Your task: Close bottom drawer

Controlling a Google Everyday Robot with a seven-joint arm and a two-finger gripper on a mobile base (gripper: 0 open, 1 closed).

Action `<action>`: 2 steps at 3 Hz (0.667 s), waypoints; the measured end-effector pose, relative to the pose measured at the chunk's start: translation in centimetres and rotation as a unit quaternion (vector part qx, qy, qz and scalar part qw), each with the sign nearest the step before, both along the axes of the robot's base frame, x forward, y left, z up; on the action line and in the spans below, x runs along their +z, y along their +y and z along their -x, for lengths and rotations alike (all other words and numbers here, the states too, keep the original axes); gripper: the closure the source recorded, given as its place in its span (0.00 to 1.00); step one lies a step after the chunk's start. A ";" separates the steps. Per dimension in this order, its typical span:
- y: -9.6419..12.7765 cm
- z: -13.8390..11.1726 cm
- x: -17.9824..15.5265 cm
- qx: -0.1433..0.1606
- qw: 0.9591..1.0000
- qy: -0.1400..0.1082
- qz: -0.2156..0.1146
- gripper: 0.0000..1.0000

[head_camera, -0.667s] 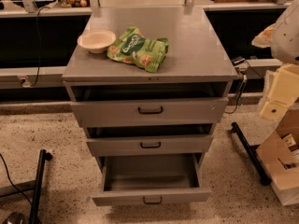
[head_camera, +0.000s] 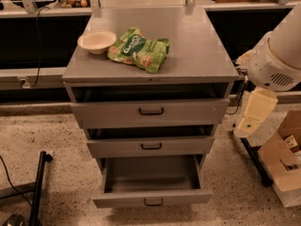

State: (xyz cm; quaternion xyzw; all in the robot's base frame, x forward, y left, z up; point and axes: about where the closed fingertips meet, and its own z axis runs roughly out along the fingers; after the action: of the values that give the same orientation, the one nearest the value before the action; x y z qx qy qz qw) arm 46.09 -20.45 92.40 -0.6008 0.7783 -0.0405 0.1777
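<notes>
Grey metal bottom drawer (head_camera: 153, 197) pulled out, black loop handle (head_camera: 153, 202) — cream gripper (head_camera: 247, 124) apart at right, open and empty

The arm (head_camera: 281, 55) is a thick white shell with rounded edges, and on its side there is a small grille of dark slots. Under it, at the right side of the view, hangs the gripper (head_camera: 251, 114), pale cream, boxy, narrowing to a blunt tip

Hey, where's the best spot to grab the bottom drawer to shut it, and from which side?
Take the black loop handle centred on the front panel of the bottom drawer, coming from the front: the drawer stands pulled out, its handle facing outward. The gripper hangs right of the cabinet, apart from it.
</notes>
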 end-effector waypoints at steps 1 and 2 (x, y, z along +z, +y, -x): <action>0.0 0.0 0.1 0.000 1.000 -0.001 0.000 0.00; 1.1 -0.7 -4.5 0.006 0.999 0.026 -0.027 0.00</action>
State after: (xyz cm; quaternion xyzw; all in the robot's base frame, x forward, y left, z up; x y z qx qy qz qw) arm 46.84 -19.39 87.86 -0.6013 0.7799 -0.0033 0.1737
